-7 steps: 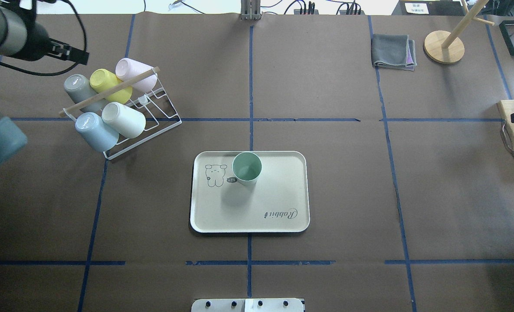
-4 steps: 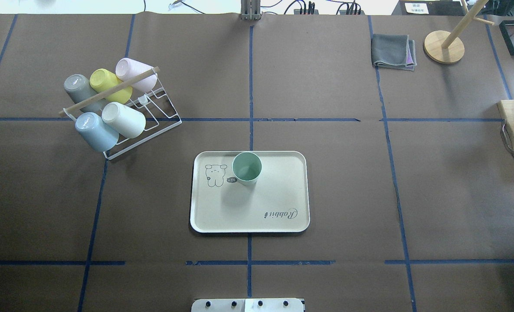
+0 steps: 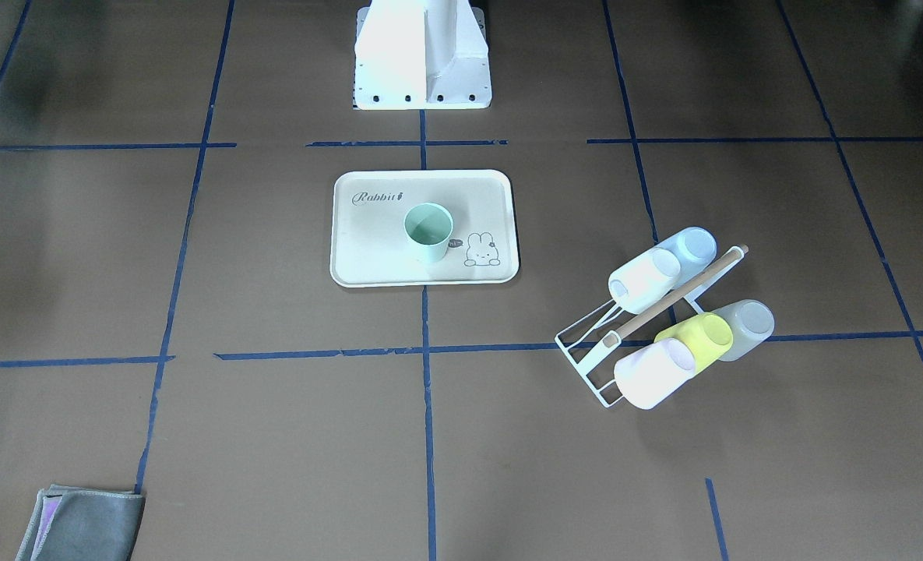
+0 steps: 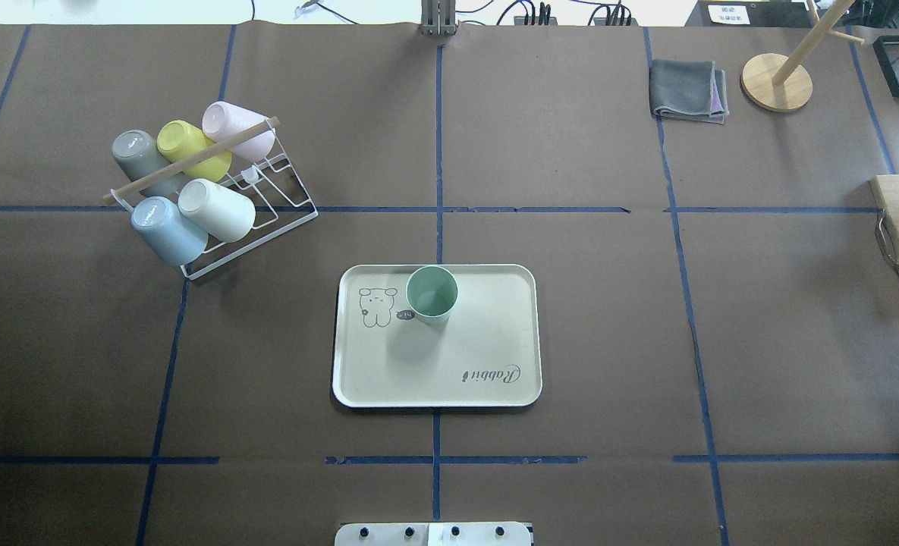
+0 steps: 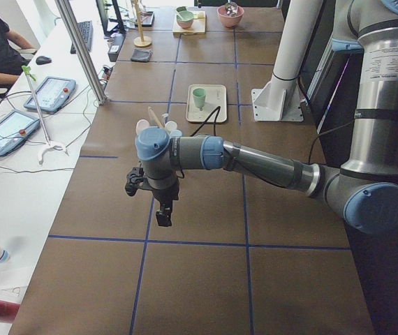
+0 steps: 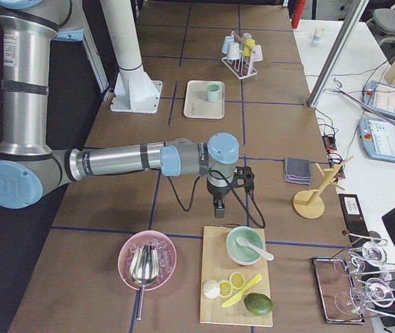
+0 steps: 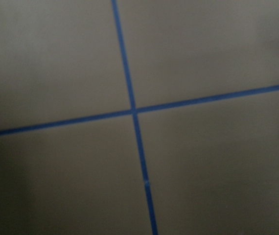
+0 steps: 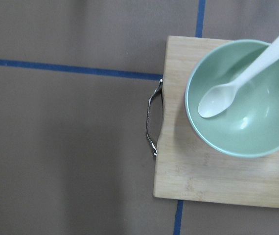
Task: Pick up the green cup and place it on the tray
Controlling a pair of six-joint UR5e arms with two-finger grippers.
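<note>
Green cup [image 4: 432,294]: smooth matt plastic, slight sheen inside. Tray [image 4: 487,341]: cream plastic, smooth, matt, dark printed script. Table cover [image 4: 570,136]: brown paper, matt, crossed by blue tape lines [image 4: 439,152]. Rack [image 4: 291,191]: white coated wire, bare wooden rod [image 4: 191,161]; rack cups [image 4: 216,210] smooth pastel plastic. Folded cloth [image 4: 688,89]: grey, soft. Cutting board [image 8: 213,171]: pale grained wood, shiny metal handle [image 8: 151,117]. Bowl [image 8: 247,127]: glossy green. Spoon [image 8: 218,100]: white plastic. Left arm [image 5: 269,164]: satin grey metal.
</note>
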